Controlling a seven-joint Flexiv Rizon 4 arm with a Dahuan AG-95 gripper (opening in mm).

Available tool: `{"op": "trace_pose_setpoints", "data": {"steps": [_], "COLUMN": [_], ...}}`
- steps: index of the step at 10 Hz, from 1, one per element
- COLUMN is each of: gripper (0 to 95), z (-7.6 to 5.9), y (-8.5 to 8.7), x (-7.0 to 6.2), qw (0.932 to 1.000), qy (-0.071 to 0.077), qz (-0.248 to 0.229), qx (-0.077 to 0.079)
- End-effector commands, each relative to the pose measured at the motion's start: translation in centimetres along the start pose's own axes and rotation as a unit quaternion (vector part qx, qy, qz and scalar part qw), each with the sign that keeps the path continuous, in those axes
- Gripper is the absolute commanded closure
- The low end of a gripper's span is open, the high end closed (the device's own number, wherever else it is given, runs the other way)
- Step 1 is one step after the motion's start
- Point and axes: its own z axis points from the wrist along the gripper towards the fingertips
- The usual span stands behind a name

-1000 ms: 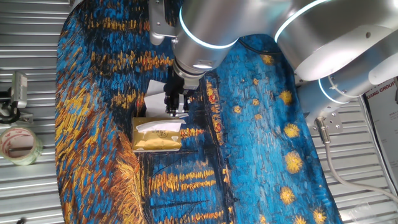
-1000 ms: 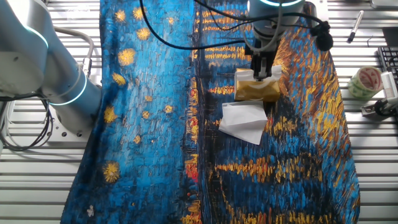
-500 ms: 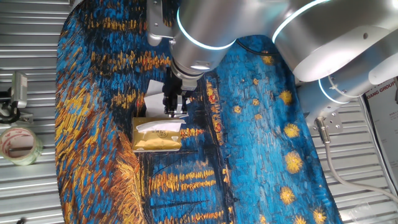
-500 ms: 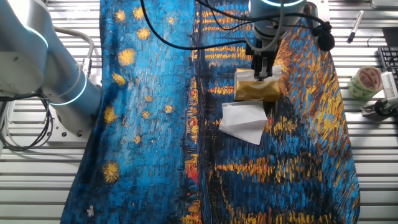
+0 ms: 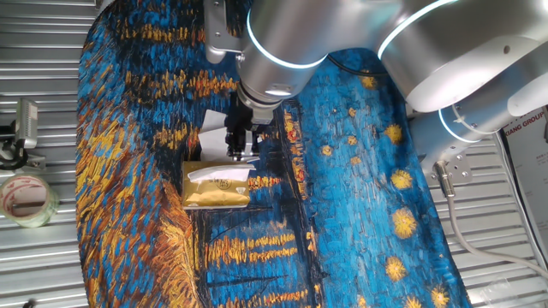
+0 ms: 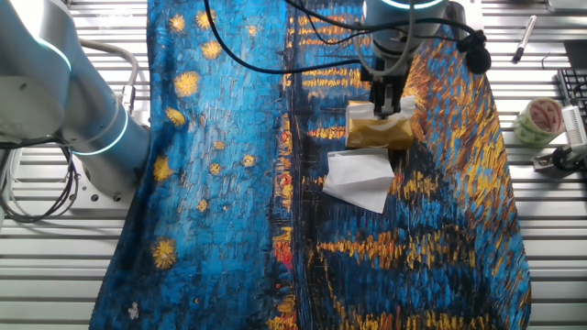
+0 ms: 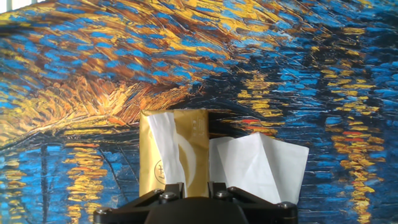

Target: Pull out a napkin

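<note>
A gold tissue pack (image 5: 216, 190) lies on the painted cloth. It also shows in the other fixed view (image 6: 379, 133) and in the hand view (image 7: 189, 146). The white napkin (image 7: 164, 148) sticks out of the pack's slot, creased; it shows too in one fixed view (image 5: 211, 174). My gripper (image 5: 242, 155) hangs just above the pack's edge, on the side nearest a flat white sheet (image 6: 359, 180). In the other fixed view the gripper (image 6: 390, 108) is over the pack. In the hand view the gripper (image 7: 196, 186) has its jaws close together with nothing between them.
The flat white sheet (image 7: 258, 163) lies right beside the pack, partly hidden by the arm in one fixed view (image 5: 210, 130). A tape roll (image 5: 26, 198) sits off the cloth, and another view shows a tape roll (image 6: 539, 119) and a pen (image 6: 524, 37).
The arm shifted very slightly sideways and back. The pack, napkin and sheet have not moved.
</note>
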Motion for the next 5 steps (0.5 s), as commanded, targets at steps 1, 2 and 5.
{"op": "trace_pose_setpoints", "data": {"steps": [1, 2, 5], "gripper": [76.0, 76.0, 76.0], "z": [-0.09, -0.09, -0.09], "y": [-0.02, -0.02, -0.02], "x": [0.10, 0.10, 0.10], "qw": [1.0000, 0.9999, 0.9975], "qy": [0.001, 0.000, 0.001], "qz": [-0.007, -0.012, -0.071], "qx": [-0.001, -0.001, -0.004]}}
